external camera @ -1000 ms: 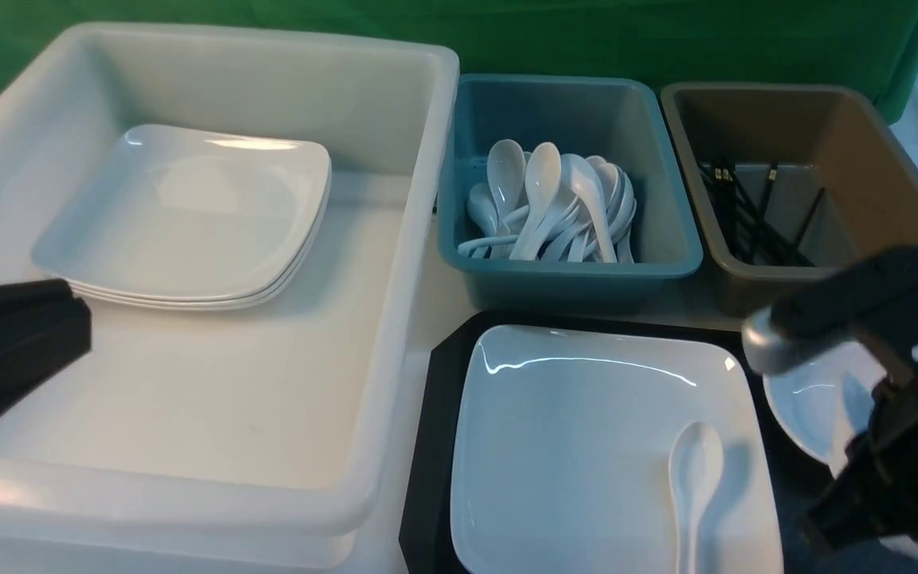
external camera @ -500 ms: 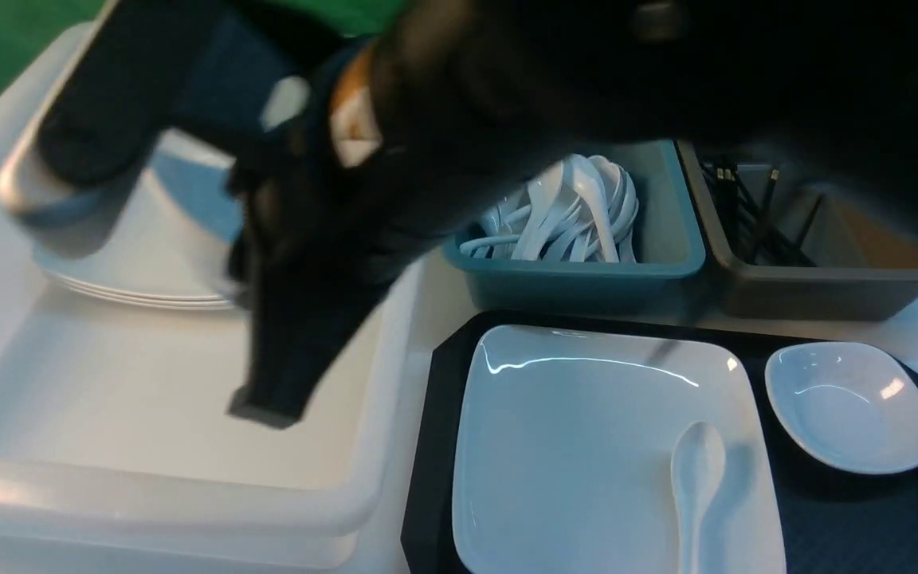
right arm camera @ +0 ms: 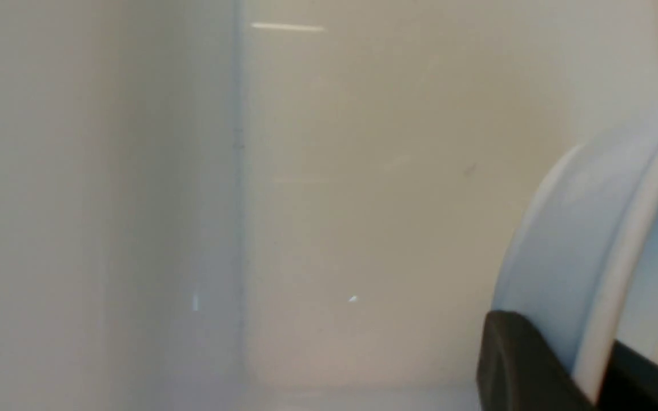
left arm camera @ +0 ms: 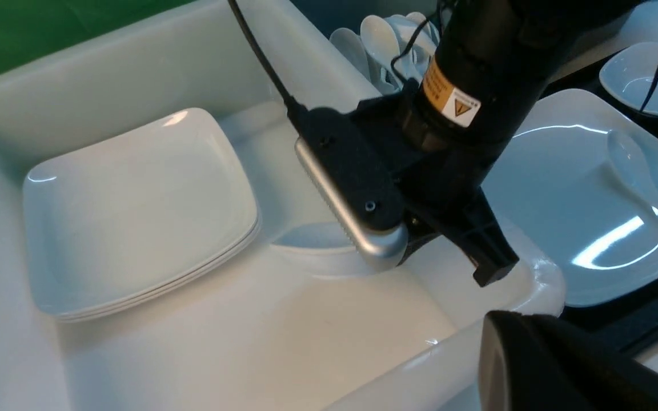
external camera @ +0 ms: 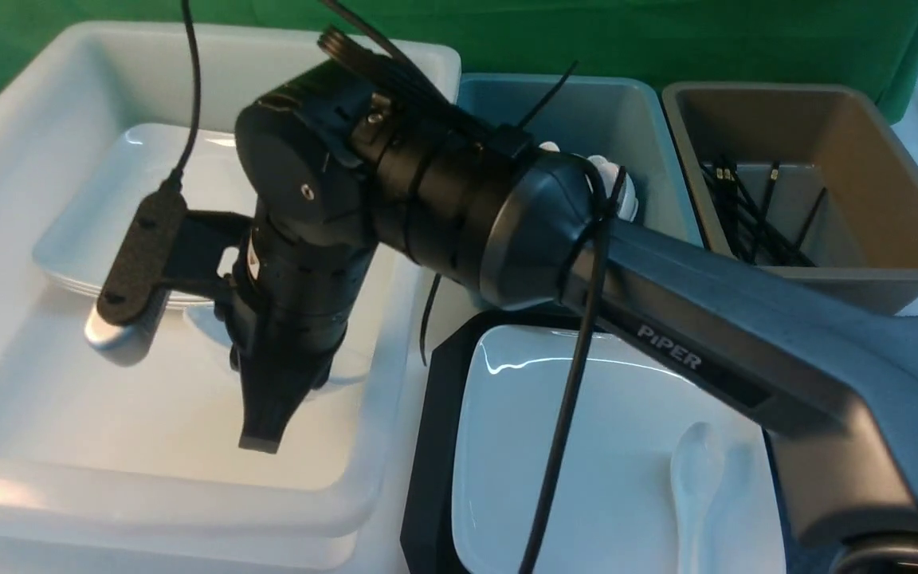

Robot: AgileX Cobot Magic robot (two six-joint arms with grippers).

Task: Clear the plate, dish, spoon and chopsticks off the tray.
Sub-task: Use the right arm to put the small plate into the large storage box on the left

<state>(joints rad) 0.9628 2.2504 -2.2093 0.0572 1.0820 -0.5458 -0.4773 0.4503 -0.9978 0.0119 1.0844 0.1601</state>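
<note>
Plate (external camera: pixel 586 446): lower right, set on the tray (external camera: pixel 427 446), spoon (external camera: pixel 694 478) laid on it.
Left gripper (left arm camera: pixel 529 365): closed.
Right gripper (external camera: pixel 260 434): clamped on the dish (left arm camera: pixel 312 248) rim (inside the white tub (external camera: pixel 188 498), lower left).
Chopsticks (external camera: pixel 754 215): upper right, in the brown tub (external camera: pixel 889 159).

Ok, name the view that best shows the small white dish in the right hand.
Left wrist view: the small white dish shows its rim and hollow, low in the white plastic tub. Front view: the right arm hides most of it. Right wrist view: only part of its rim, outer side and hollow.
</note>
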